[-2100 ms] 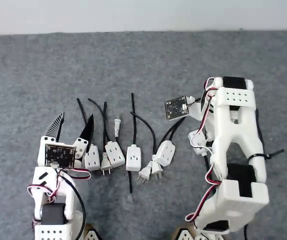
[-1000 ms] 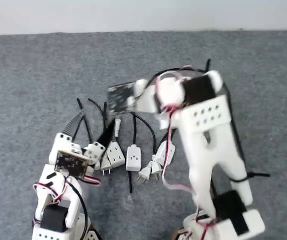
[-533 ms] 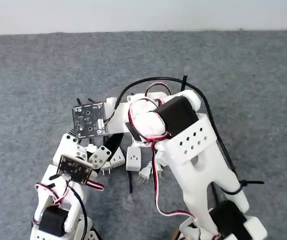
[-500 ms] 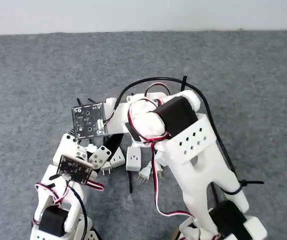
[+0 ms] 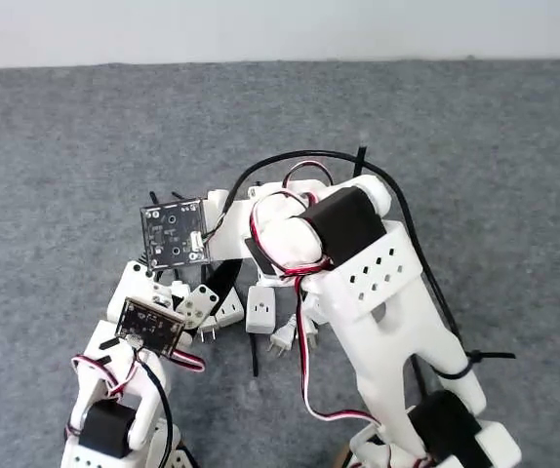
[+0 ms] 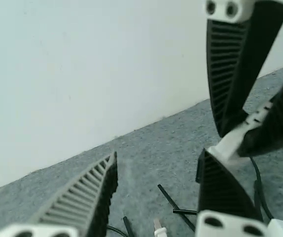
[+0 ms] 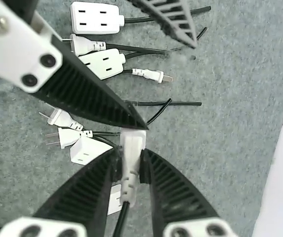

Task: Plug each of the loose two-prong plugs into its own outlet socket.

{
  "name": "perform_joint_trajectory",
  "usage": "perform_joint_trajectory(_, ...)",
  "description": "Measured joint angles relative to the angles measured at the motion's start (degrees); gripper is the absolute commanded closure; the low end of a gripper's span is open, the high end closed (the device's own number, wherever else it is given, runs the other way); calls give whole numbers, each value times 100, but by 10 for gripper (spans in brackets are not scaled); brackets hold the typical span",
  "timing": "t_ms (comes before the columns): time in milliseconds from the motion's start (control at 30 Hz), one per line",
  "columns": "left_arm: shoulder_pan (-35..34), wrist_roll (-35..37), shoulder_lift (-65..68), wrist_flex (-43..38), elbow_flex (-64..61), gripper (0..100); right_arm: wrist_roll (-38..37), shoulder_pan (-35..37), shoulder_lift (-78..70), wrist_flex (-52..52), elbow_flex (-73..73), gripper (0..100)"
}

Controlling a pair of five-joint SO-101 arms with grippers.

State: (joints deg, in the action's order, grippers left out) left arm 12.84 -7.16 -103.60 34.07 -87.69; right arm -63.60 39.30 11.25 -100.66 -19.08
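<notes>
One plug (image 7: 131, 142) is clamped in the right gripper (image 7: 130, 152), long axis along the fingers, cord trailing back toward the wrist. Its prong end is hidden at a finger of the left gripper (image 6: 158, 163), whose jaws are apart. The nearest socket (image 7: 87, 149) lies well below the plug, off its axis.

The left hand (image 6: 158, 158) gapes above grey carpet (image 6: 146, 143), facing the right hand (image 6: 233, 140) clamped on a white plug (image 6: 226, 146).

White plugs (image 7: 61, 118) and sockets (image 7: 96, 17), black cords (image 7: 162, 103), grey carpet (image 7: 230, 98).
</notes>
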Motion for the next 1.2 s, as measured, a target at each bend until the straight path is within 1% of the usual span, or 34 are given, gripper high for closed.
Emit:
perform_joint_trajectory(300,0,35,0,0,-70,739,0,9,0,0,0,989)
perform_joint_trajectory(567,202,35,0,0,-53,739,149,53,105,0,0,989)
perform_joint_trajectory(900,334,53,0,0,-123,739,273,396,308,0,0,989)
perform_joint_trajectory(1200,316,62,0,0,-114,739,299,404,308,0,0,989)
